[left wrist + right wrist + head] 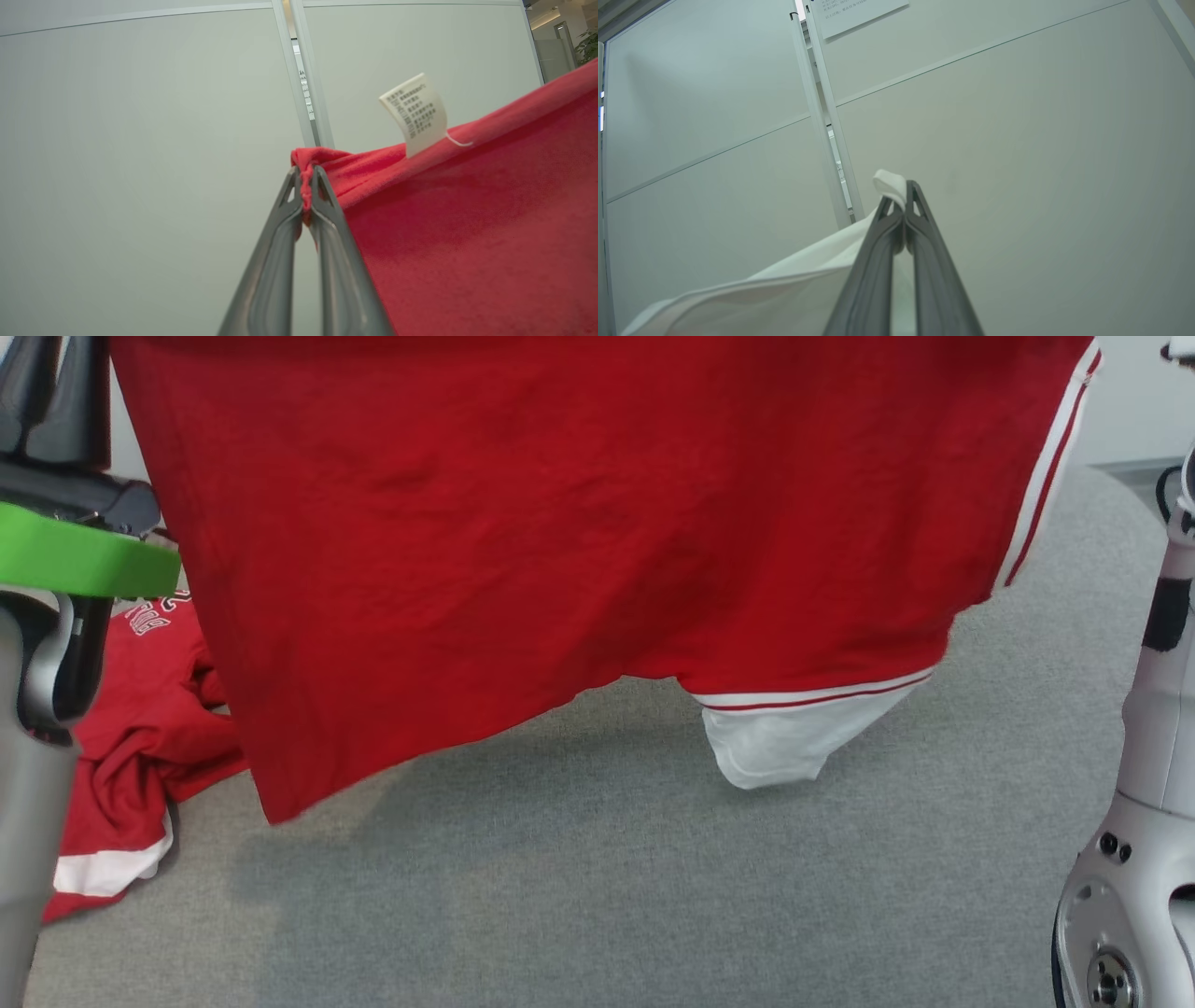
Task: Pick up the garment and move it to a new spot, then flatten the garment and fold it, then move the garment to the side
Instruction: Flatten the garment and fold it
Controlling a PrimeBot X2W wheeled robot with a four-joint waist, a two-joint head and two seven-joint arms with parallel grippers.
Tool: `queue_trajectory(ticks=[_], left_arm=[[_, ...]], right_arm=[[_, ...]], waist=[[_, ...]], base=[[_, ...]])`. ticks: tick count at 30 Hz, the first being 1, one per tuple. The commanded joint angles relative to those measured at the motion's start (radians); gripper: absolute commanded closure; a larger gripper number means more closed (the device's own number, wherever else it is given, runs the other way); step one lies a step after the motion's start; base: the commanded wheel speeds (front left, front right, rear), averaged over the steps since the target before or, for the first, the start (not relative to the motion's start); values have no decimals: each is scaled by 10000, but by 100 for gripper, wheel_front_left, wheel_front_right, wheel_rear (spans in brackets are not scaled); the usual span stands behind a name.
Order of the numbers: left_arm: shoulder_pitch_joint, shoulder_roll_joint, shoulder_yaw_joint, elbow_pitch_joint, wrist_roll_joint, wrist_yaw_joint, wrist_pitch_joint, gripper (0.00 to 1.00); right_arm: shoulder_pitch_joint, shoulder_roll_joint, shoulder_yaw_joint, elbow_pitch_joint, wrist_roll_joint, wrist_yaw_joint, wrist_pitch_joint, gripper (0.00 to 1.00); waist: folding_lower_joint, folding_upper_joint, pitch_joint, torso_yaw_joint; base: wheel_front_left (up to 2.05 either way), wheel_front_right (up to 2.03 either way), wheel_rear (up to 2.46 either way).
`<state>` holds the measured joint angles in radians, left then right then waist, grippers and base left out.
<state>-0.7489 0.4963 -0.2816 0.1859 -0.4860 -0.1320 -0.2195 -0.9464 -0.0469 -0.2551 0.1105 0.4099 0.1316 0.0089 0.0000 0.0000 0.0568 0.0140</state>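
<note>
Red shirt (560, 569) with white trim is up in the air, stretched wide between the two grippers. Its lower edge hangs over the grey table (607, 915).

So the left gripper (304, 175) is pinched tight on a red corner of it. A little bunch of cloth pokes out past its fingertips, and the rest of the fabric runs off to the right of the fingers in the left wrist view. A white tag (416, 114) sticks up from the top edge, a bit further along from that gripper.

The right gripper (903, 196) is clamped on a white bit of the shirt. A small fold curls over its tips, and the white cloth drapes down and to the left of its fingers. Pale wall panels (1017, 140) are beyond both sets of fingers.

A white sleeve (775, 747) hangs low, on the right gripper's side. Can't tell if its tip touches the table.

Down on the table, on the left arm's (37, 709) side, there's another red-and-white heap (140, 747) lying crumpled.
</note>
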Motion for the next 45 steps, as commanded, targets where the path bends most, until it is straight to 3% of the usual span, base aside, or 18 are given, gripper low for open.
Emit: queue_trajectory(ticks=[1,13,17,22,28,36,45], left_arm=[[-367,254,-29,208,-204,30,56,100],[-3361,688,-715,2272,-1116,36,-429,100],[-4369,550,-218,2379,-944,40,-457,100],[-3864,214,299,2426,-956,40,-436,100],[-1465,-531,897,2910,-985,50,-439,100],[2373,-1855,1617,3657,-1038,64,-443,100],[5104,-2926,2159,3979,-540,67,-447,100]], right_arm=[[-335,-72,-119,234,-158,-18,-5,100],[-3888,-92,-82,3574,-2176,-24,-2108,100],[-4992,-101,-320,4399,-2665,-29,-2600,100],[-5075,-107,-512,4923,-2670,-30,-2741,100],[-2941,-127,-27,4594,-2046,-32,-2756,100],[1734,-138,635,3567,-297,-46,-2762,100],[5945,-160,281,3346,802,-55,-2765,100]], waist=[[0,0,858,-50],[0,0,3801,-372],[0,0,4228,-412],[0,0,4188,-419],[0,0,3781,-399],[0,0,2893,-459],[0,0,1618,-488]], base=[[0,0,0],[0,0,0],[0,0,0],[0,0,0],[0,0,0],[0,0,0],[0,0,0]])
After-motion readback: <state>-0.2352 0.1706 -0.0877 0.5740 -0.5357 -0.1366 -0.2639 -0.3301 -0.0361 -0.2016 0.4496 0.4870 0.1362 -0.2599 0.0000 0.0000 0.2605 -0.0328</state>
